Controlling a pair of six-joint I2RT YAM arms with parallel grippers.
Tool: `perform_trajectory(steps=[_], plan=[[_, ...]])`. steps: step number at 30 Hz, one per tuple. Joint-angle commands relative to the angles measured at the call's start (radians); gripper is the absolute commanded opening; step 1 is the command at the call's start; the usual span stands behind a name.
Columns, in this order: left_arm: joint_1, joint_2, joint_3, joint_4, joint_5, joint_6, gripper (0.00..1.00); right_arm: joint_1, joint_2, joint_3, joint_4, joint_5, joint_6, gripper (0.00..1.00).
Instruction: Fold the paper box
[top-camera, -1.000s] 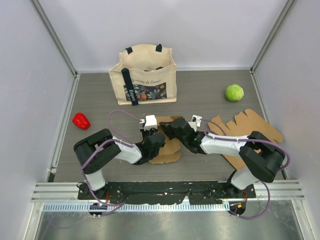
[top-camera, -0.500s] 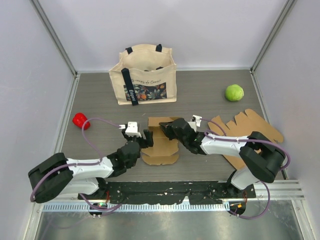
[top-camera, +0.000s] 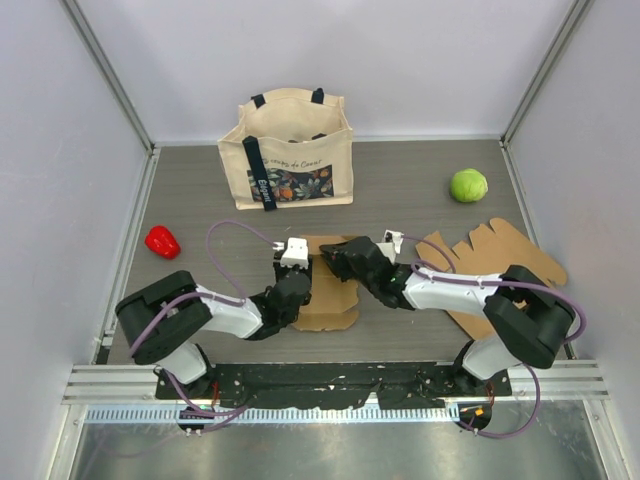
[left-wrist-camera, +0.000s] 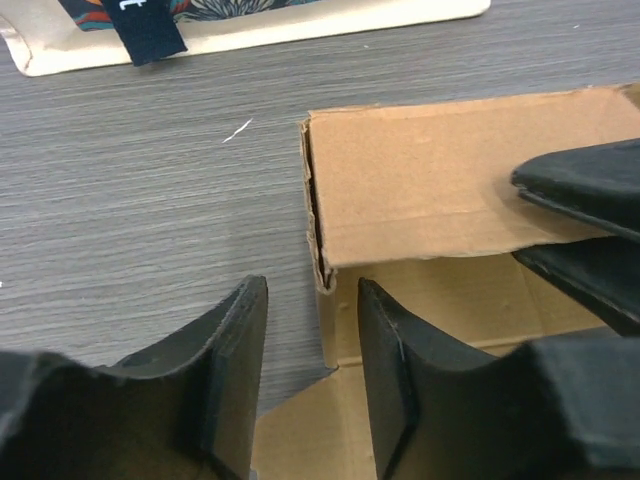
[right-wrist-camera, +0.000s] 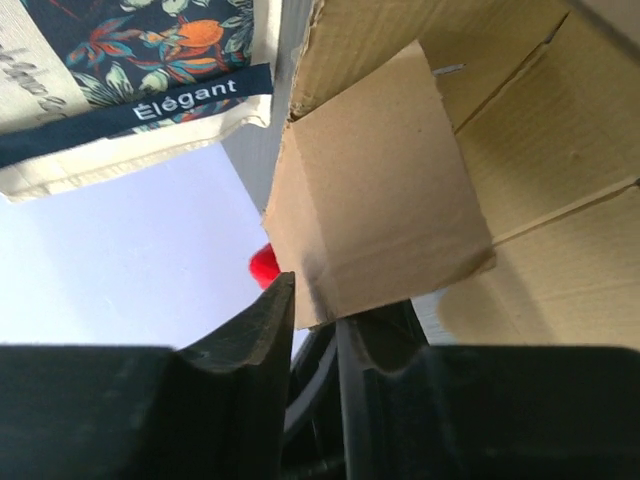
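Note:
The paper box (top-camera: 330, 288) is brown cardboard, partly folded, lying at the table's middle between both arms. My left gripper (top-camera: 298, 270) is at its left side. In the left wrist view the box's back wall (left-wrist-camera: 440, 190) stands upright, and my left gripper (left-wrist-camera: 312, 300) is open, its fingers straddling the low left wall without touching it. My right gripper (top-camera: 336, 262) reaches in from the right over the box's back part. In the right wrist view its jaws (right-wrist-camera: 315, 310) stand slightly apart, just under the lower edge of a raised flap (right-wrist-camera: 380, 200).
A cream tote bag (top-camera: 287, 150) stands behind the box. A red object (top-camera: 162, 241) lies at the left, a green ball (top-camera: 468, 185) at the back right. A flat unfolded cardboard sheet (top-camera: 495, 262) lies beside the right arm.
The left arm swung out to the left, then came back to the box's left edge with its jaws opened. The right jaws have parted a little. The box stayed about where it was.

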Motion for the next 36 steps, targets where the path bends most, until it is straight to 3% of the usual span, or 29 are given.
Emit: perform_trajectory(steps=[1, 3, 4, 5, 6, 9, 13, 16, 19, 26, 36], plan=[[0.001, 0.076, 0.04, 0.138, -0.091, 0.073, 0.4, -0.013, -0.053, -0.002, -0.043, -0.001, -0.135, 0.37], [-0.002, 0.106, 0.052, 0.164, -0.083, 0.087, 0.36, -0.023, -0.102, 0.002, -0.072, -0.012, -0.318, 0.46], [-0.001, 0.11, 0.057, 0.156, -0.091, 0.094, 0.34, -0.025, -0.127, 0.005, -0.157, -0.019, -0.386, 0.65], [-0.001, 0.113, 0.06, 0.153, -0.102, 0.094, 0.33, -0.028, -0.188, 0.01, -0.202, -0.026, -0.457, 0.7], [-0.001, 0.113, 0.06, 0.153, -0.105, 0.097, 0.32, -0.027, -0.222, 0.006, -0.219, -0.042, -0.646, 0.7], [-0.001, 0.104, 0.057, 0.155, -0.097, 0.114, 0.3, -0.03, -0.365, -0.005, -0.386, -0.081, -0.905, 0.71], [-0.001, 0.088, 0.074, 0.089, -0.111, 0.11, 0.2, -0.054, -0.518, 0.054, -0.584, -0.084, -1.1, 0.77], [-0.001, 0.073, 0.098, 0.026, -0.128, 0.1, 0.13, -0.192, -0.424, 0.186, -0.696, -0.263, -1.154, 0.75], [-0.001, 0.051, 0.117, -0.026, -0.128, 0.053, 0.0, -0.228, -0.301, 0.31, -0.744, -0.338, -1.208, 0.73], [-0.001, 0.002, 0.121, -0.068, -0.137, 0.028, 0.0, -0.227, -0.201, 0.374, -0.632, -0.449, -1.177, 0.72], [-0.001, -0.094, 0.083, -0.097, -0.097, -0.041, 0.0, -0.227, -0.164, 0.292, -0.456, -0.45, -1.093, 0.69]])
